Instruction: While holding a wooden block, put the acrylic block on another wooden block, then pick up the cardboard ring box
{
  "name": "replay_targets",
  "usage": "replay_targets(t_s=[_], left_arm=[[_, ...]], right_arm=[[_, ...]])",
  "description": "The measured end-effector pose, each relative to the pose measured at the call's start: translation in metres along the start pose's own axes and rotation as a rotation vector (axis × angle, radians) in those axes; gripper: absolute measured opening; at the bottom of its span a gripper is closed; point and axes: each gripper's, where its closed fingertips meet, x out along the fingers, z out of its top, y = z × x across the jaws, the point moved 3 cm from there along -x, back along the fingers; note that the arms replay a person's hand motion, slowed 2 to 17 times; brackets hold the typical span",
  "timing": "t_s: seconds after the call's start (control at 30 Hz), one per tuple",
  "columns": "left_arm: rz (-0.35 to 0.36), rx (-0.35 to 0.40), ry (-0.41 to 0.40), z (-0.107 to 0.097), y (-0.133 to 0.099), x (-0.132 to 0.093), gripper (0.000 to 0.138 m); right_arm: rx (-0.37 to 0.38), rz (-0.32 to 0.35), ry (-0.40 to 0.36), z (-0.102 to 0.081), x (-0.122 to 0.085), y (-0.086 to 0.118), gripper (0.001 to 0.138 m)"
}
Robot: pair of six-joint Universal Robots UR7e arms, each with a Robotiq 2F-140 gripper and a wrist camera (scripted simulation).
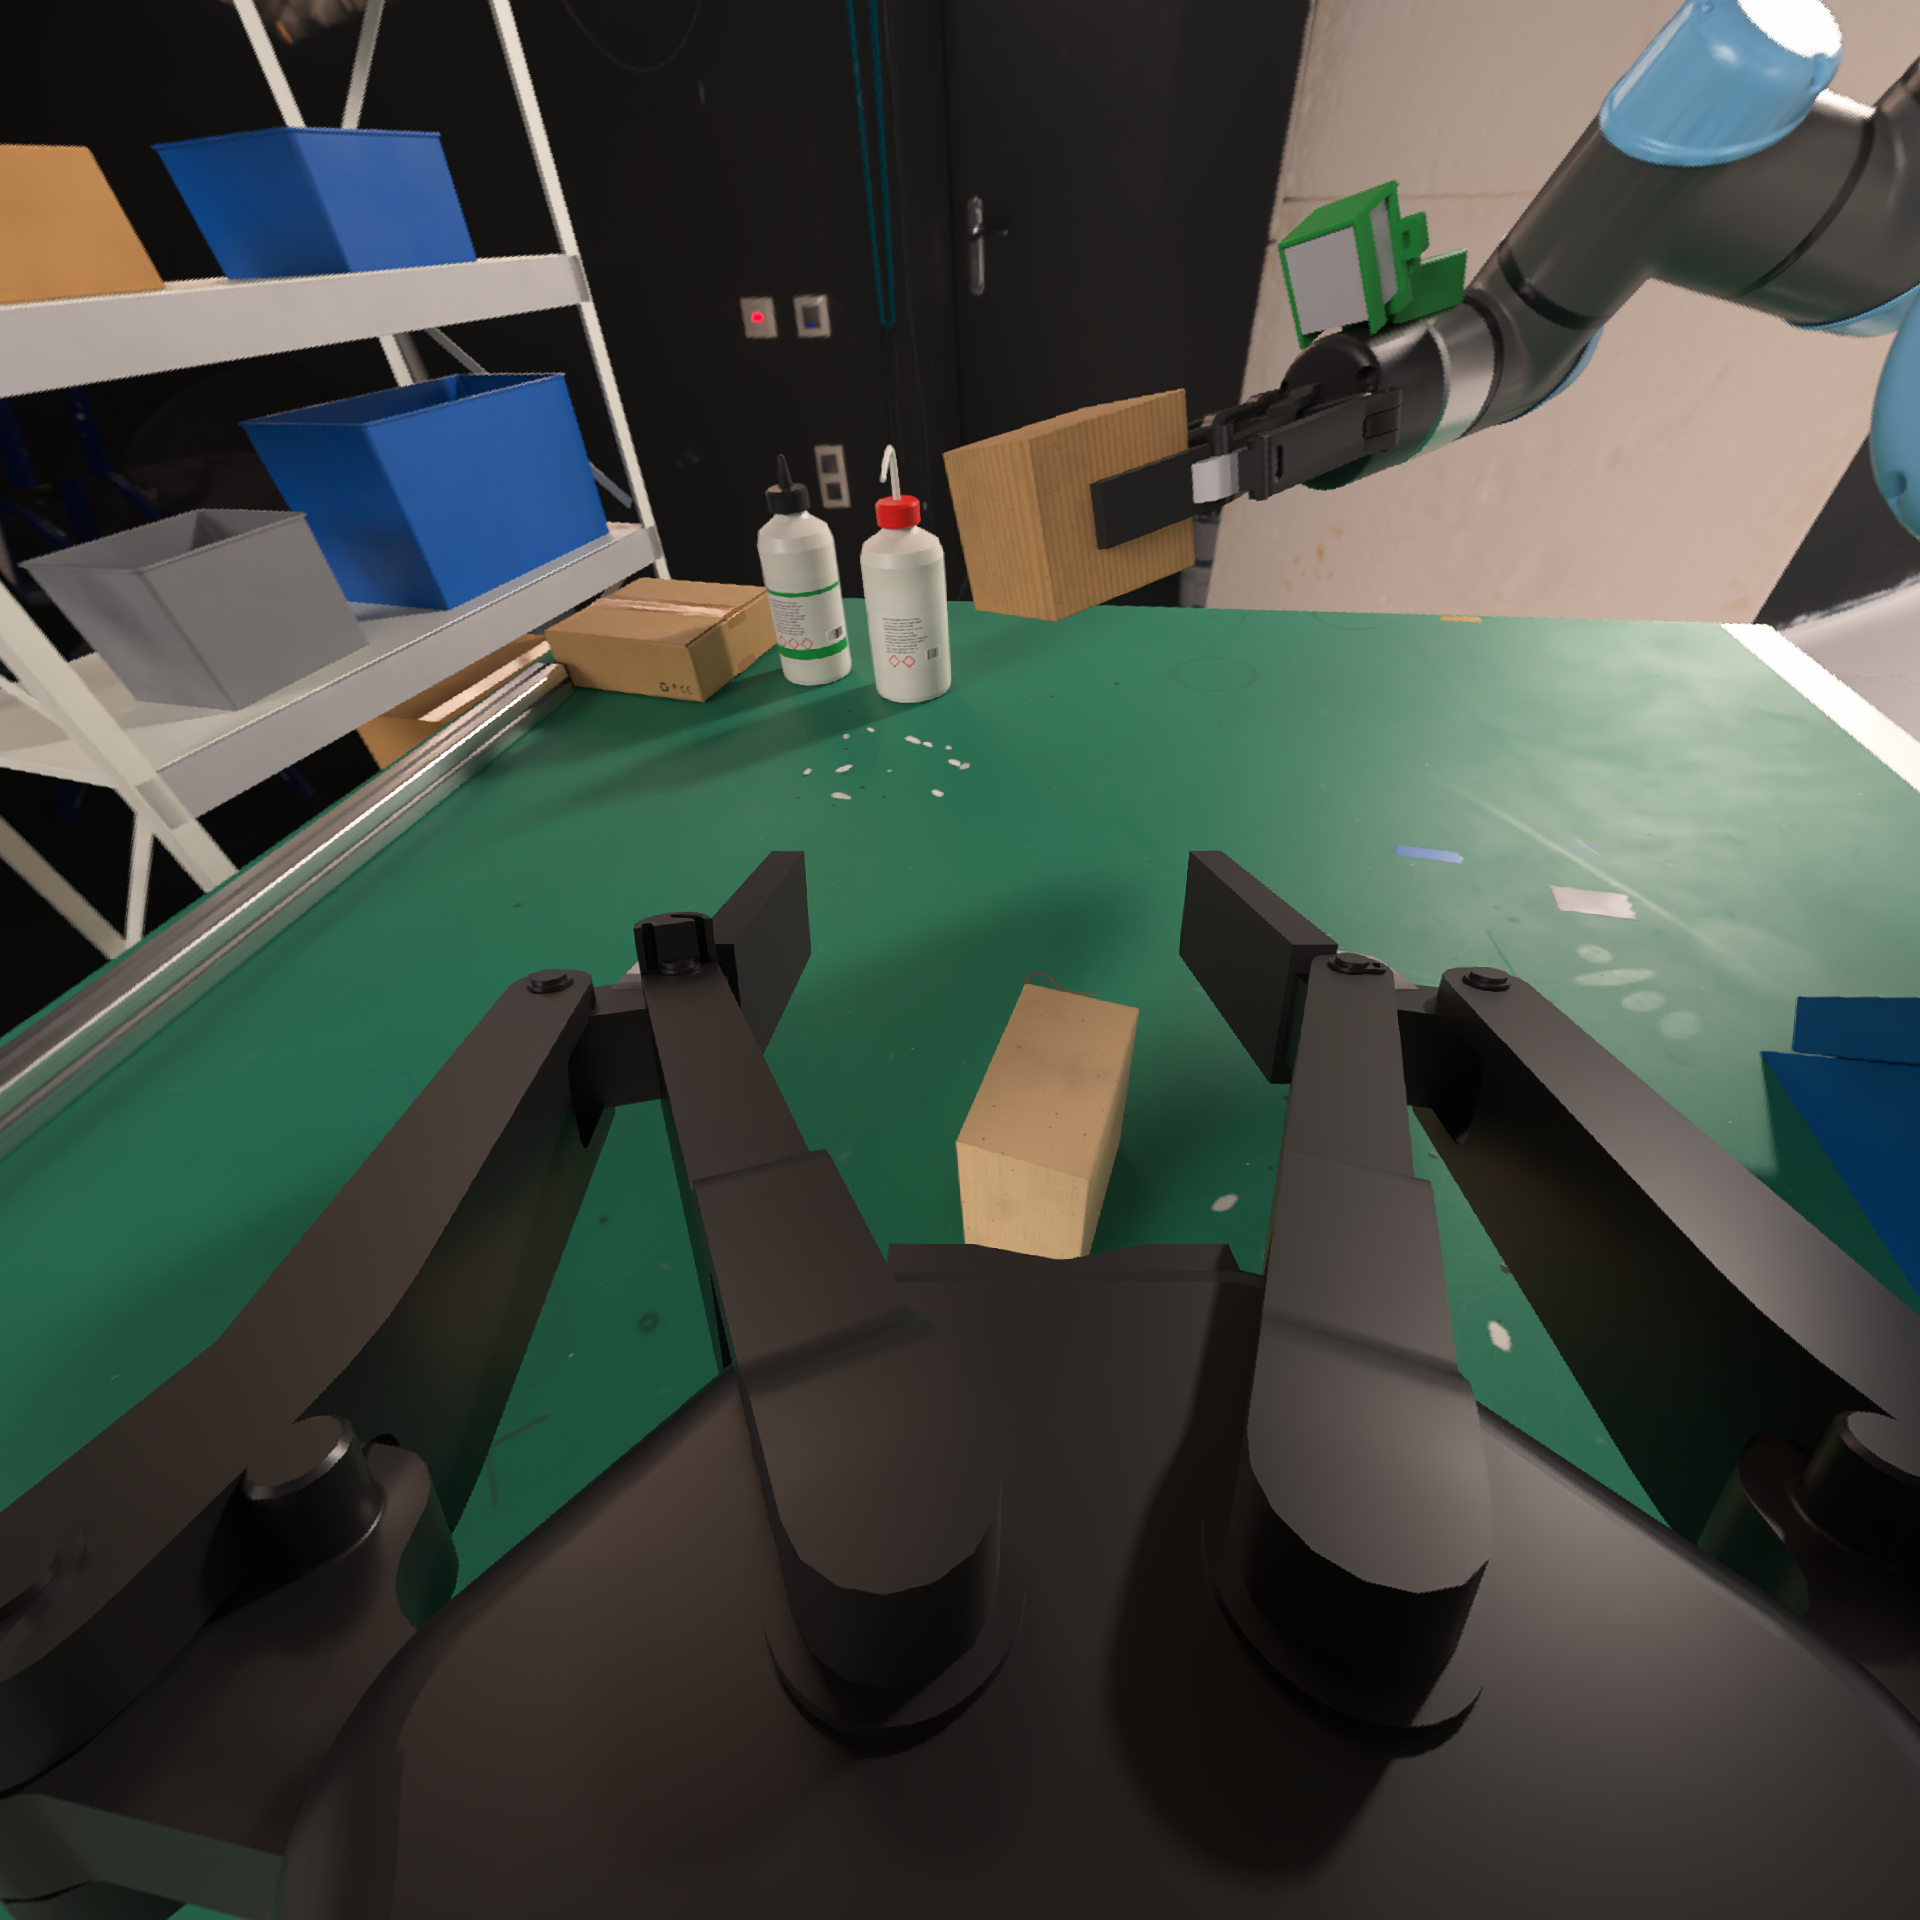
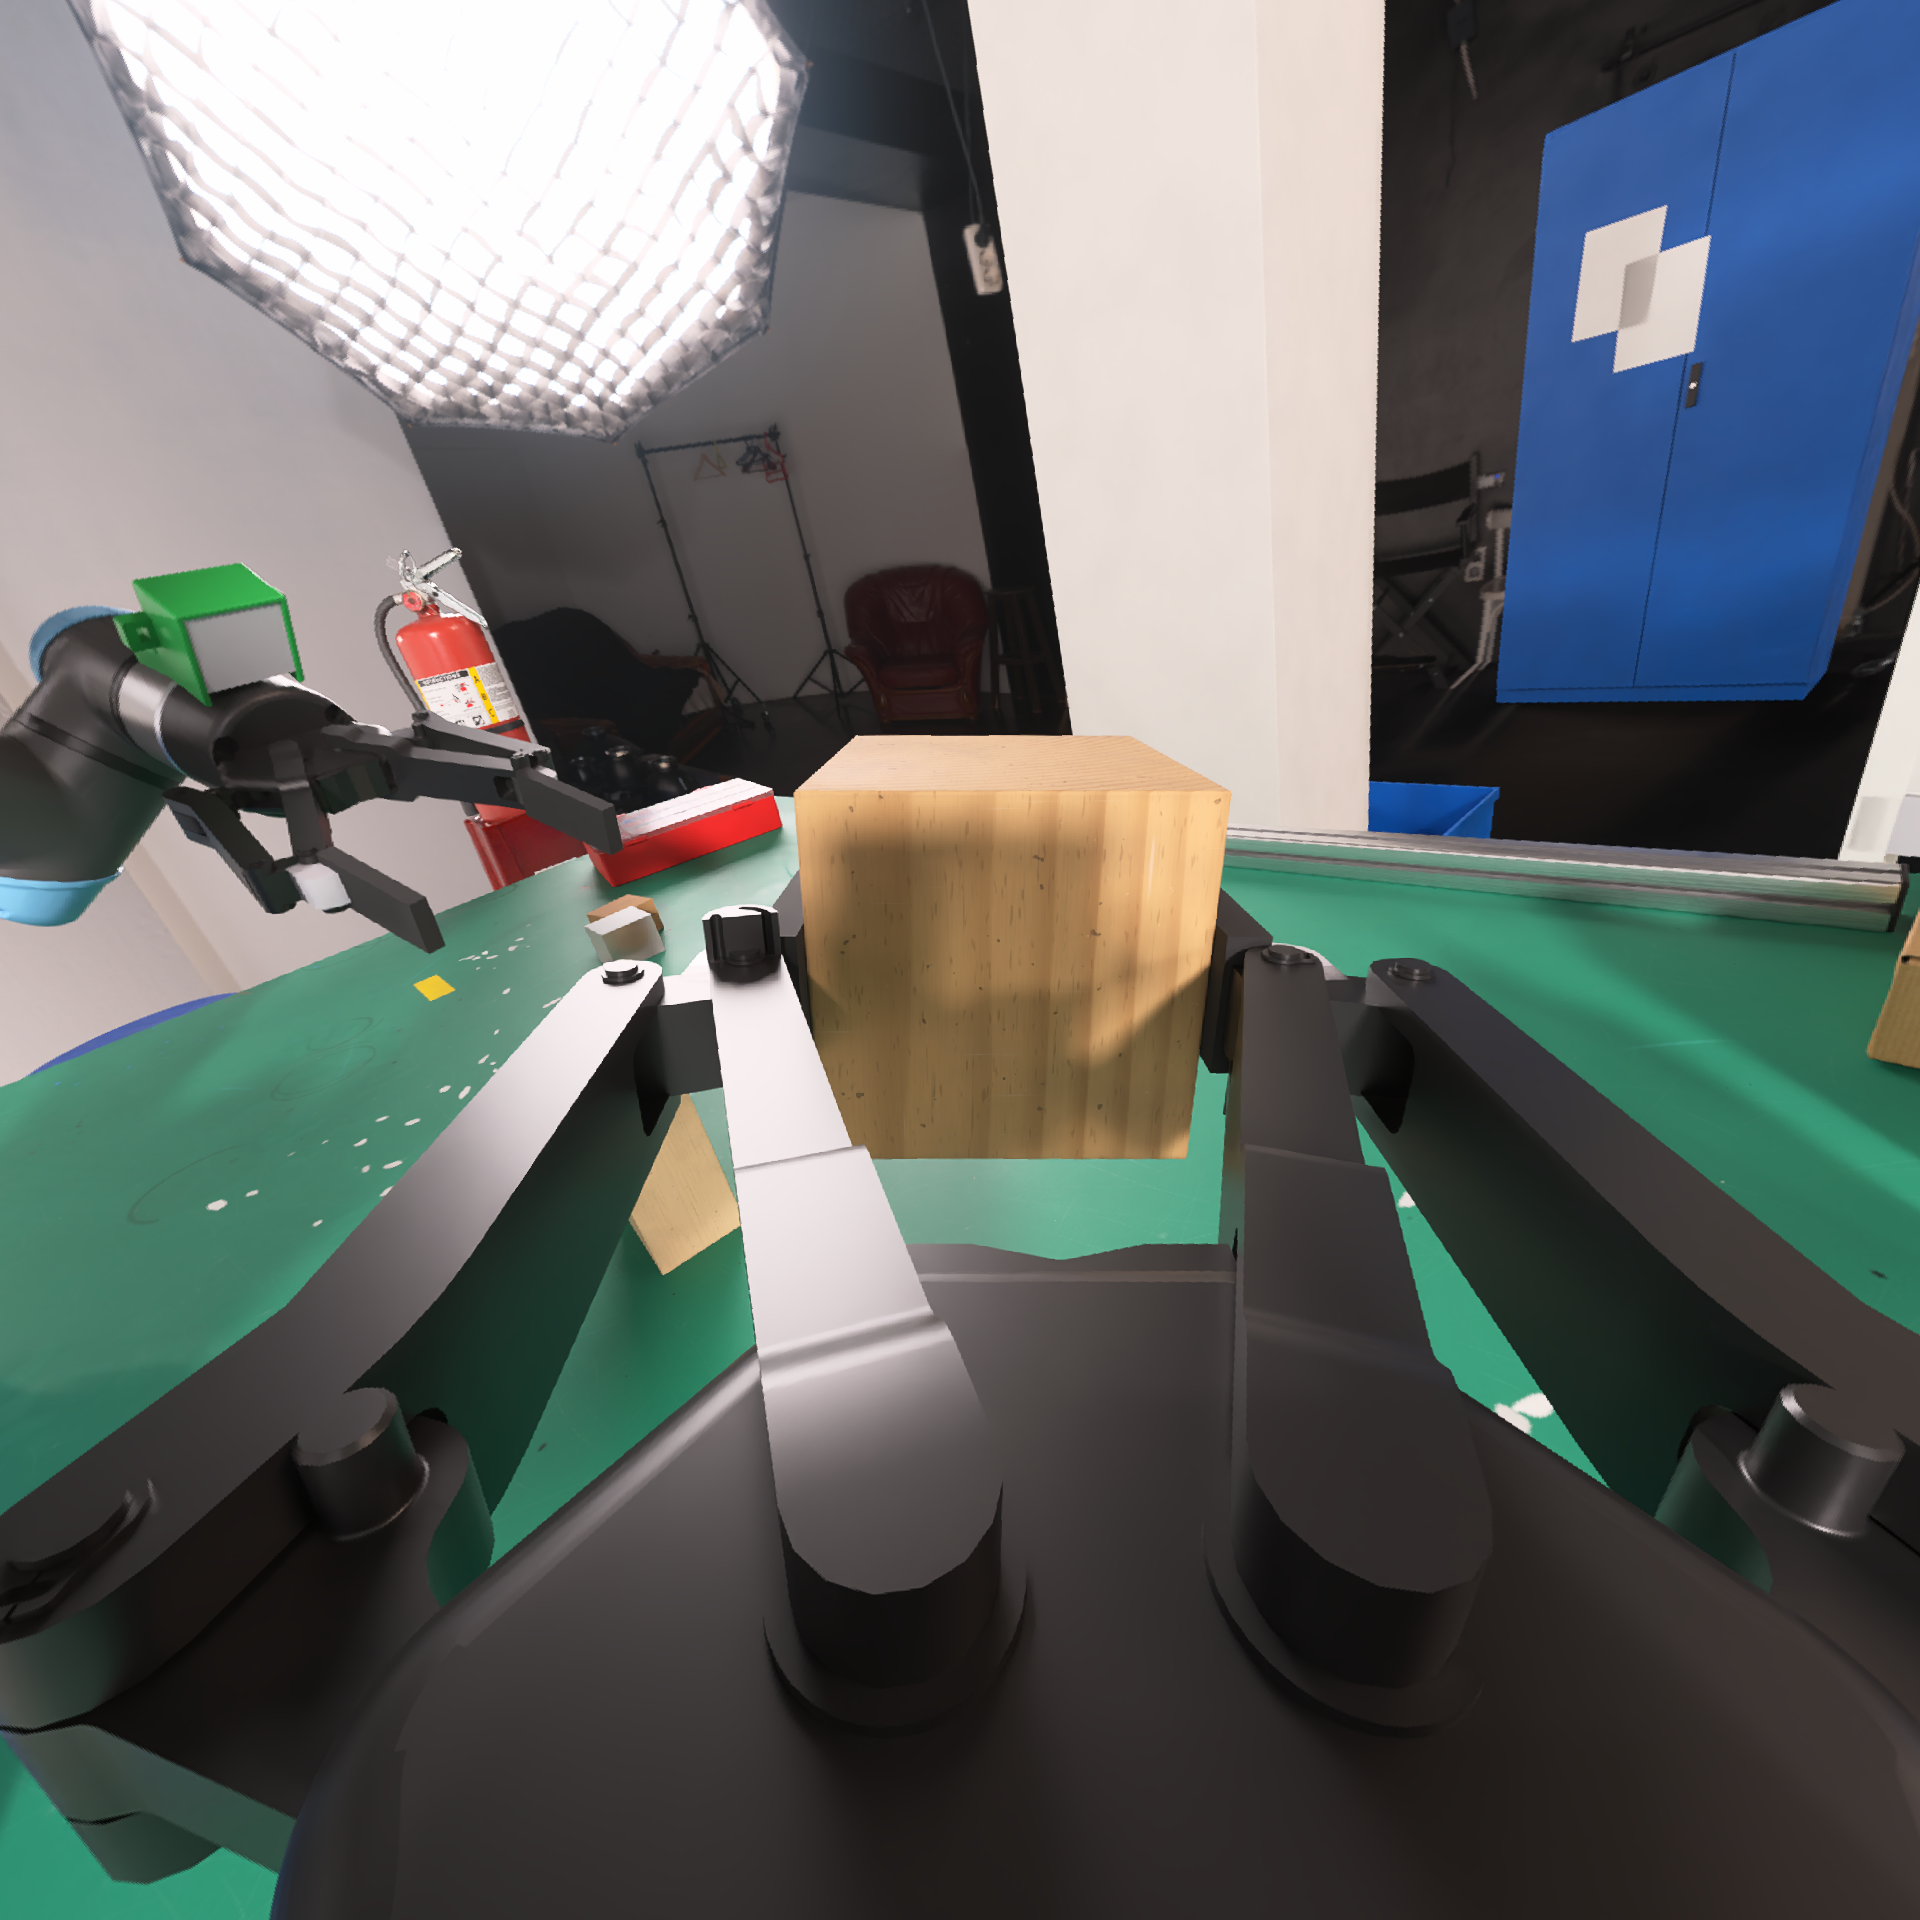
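My right gripper is shut on a large wooden cube and holds it above the green table; it also shows in the left wrist view. My left gripper is open and empty, hovering over a long wooden block that lies on the table between its fingers. That block shows partly behind my right gripper's left finger. Farther off, a small pale block and a small brown cardboard box sit side by side on the table, close to the left gripper.
Two white bottles and a cardboard carton stand at the table's far edge by a shelf with blue bins. A blue object lies at the right. A red box and an aluminium rail border the table.
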Motion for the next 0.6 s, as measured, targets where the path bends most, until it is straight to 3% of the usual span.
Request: replay_targets(t_s=[0.37,0.6], left_arm=[[0.228,0.079,0.163,0.018,0.037,-0.066,0.094],[0.423,0.125,0.313,0.014,0.073,-0.116,0.091]], right_arm=[[0.009,-0.009,-0.013,0.001,-0.005,-0.004,0.075],[0.018,-0.015,-0.020,0.001,-0.007,-0.006,0.075]])
